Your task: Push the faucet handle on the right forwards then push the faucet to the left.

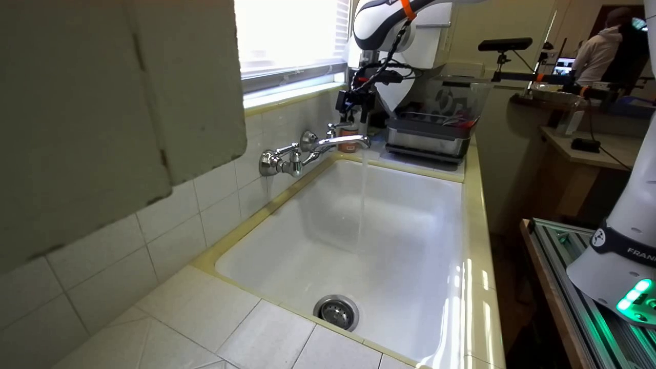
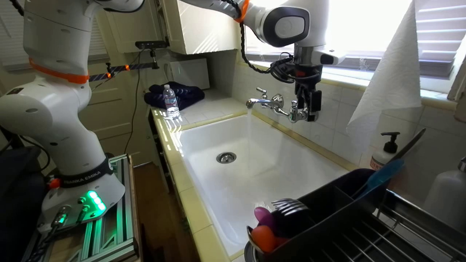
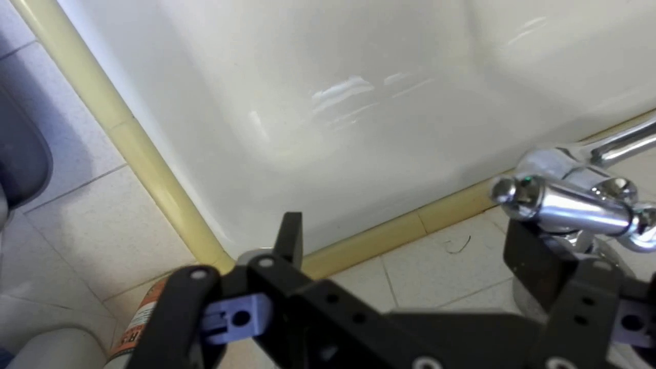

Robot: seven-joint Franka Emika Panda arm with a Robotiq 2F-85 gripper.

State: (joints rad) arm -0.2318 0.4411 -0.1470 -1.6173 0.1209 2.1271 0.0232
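Note:
The right faucet handle, a chrome lever, shows in the wrist view (image 3: pixel 579 207) and in both exterior views (image 1: pixel 338 124) (image 2: pixel 294 108). The chrome faucet spout (image 1: pixel 343 141) (image 2: pixel 263 102) reaches over the sink, and water runs from it. My gripper (image 3: pixel 412 248) is open, with nothing between its fingers. It points down at the right handle in both exterior views (image 1: pixel 355 110) (image 2: pixel 307 105). In the wrist view one finger lies right against or behind the handle, which overlaps its tip. I cannot tell whether they touch. The other finger is apart, near the sink corner.
The white sink (image 1: pixel 410 205) lies below the faucet. The left handle (image 1: pixel 286 149) is near the tiled wall. A dish rack (image 1: pixel 428 138) (image 2: pixel 327 233), an orange-labelled soap bottle (image 3: pixel 138 323) and hanging paper towel (image 2: pixel 386 72) stand near the arm's side. A cabinet (image 1: pixel 118 102) hangs overhead.

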